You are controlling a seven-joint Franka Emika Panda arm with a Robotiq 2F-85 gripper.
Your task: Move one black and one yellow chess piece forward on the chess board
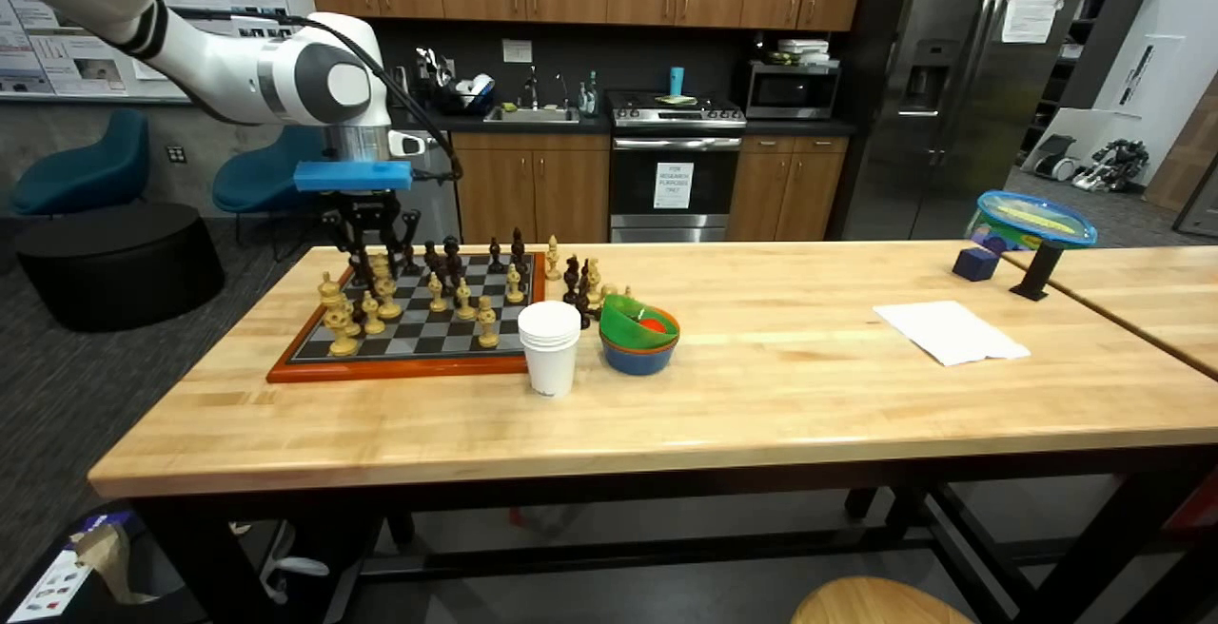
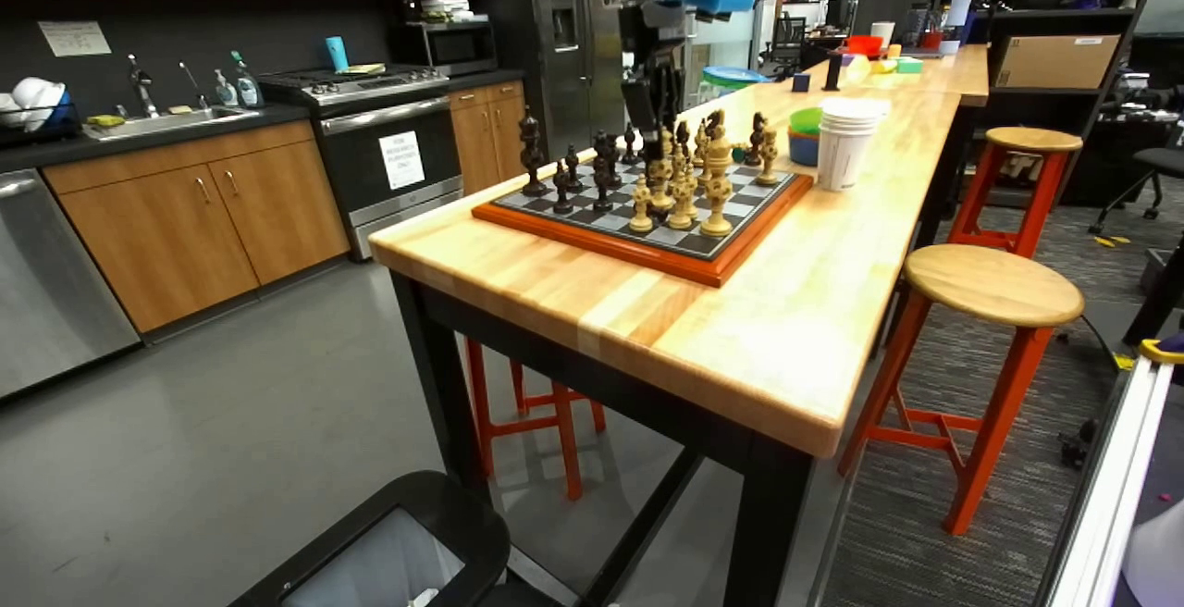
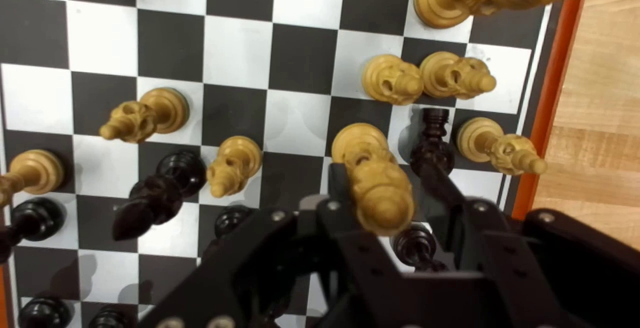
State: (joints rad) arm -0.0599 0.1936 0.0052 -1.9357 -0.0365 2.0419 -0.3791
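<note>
The chess board (image 1: 400,370) lies on the table with yellow and black pieces standing on it; its reddish-brown border also shows in an exterior view (image 2: 592,242) and the wrist view (image 3: 555,98). My gripper (image 1: 379,253) is low over the board, among pieces; it also shows in an exterior view (image 2: 659,140). In the wrist view the gripper (image 3: 391,180) is open. A tall yellow piece (image 3: 382,193) stands between the fingers, close beside the left one; contact cannot be told. A black piece (image 3: 434,138) at the right fingertip looks tipped on its side. Another black piece (image 3: 414,244) stands partly hidden between the fingers.
Several yellow pieces (image 3: 392,79) stand close around the gripper. A stack of white cups (image 1: 550,353) and colored bowls (image 1: 639,348) stand beside the board. More pieces (image 1: 582,291) stand off the board's edge. A white paper (image 1: 952,332) lies farther along the table.
</note>
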